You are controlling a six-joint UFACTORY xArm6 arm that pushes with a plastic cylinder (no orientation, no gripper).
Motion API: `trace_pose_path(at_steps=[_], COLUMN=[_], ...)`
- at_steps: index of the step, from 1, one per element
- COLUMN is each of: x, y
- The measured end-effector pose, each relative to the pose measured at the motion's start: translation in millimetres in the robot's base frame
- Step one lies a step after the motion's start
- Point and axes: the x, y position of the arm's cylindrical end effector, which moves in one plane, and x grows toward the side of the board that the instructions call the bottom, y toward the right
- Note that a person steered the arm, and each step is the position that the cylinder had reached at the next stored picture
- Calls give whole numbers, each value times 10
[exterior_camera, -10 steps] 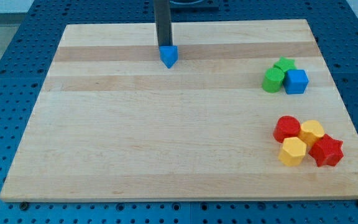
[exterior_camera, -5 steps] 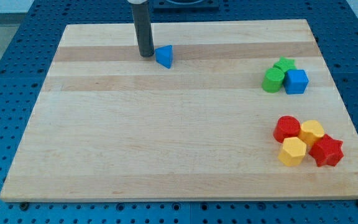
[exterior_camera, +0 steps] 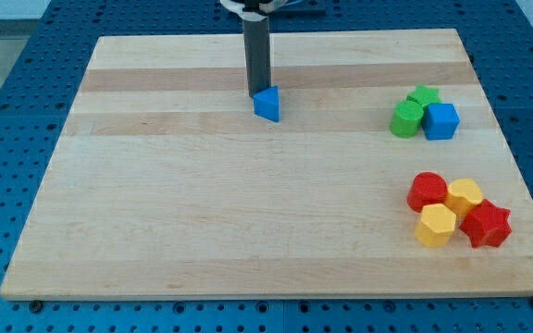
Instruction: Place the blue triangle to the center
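Observation:
The blue triangle (exterior_camera: 266, 104) lies on the wooden board (exterior_camera: 248, 203), above the board's middle and slightly toward the view's top. My tip (exterior_camera: 258, 93) stands right behind it, at its upper left edge, touching or nearly touching it. The dark rod rises from there straight up out of the view's top.
At the view's right, a green star (exterior_camera: 424, 95), a green cylinder (exterior_camera: 406, 119) and a blue cube (exterior_camera: 441, 121) sit together. Lower right, a red cylinder (exterior_camera: 427, 191), a yellow block (exterior_camera: 464, 195), a yellow hexagon (exterior_camera: 435, 225) and a red star (exterior_camera: 486, 224) form a cluster.
My tip moved from the triangle's left side to behind it. The blue triangle slid toward the view's right and a little down. The other blocks have not moved.

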Motion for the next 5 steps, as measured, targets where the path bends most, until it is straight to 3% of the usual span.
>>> trace_pose_path(at_steps=[5], x=[928], y=[0])
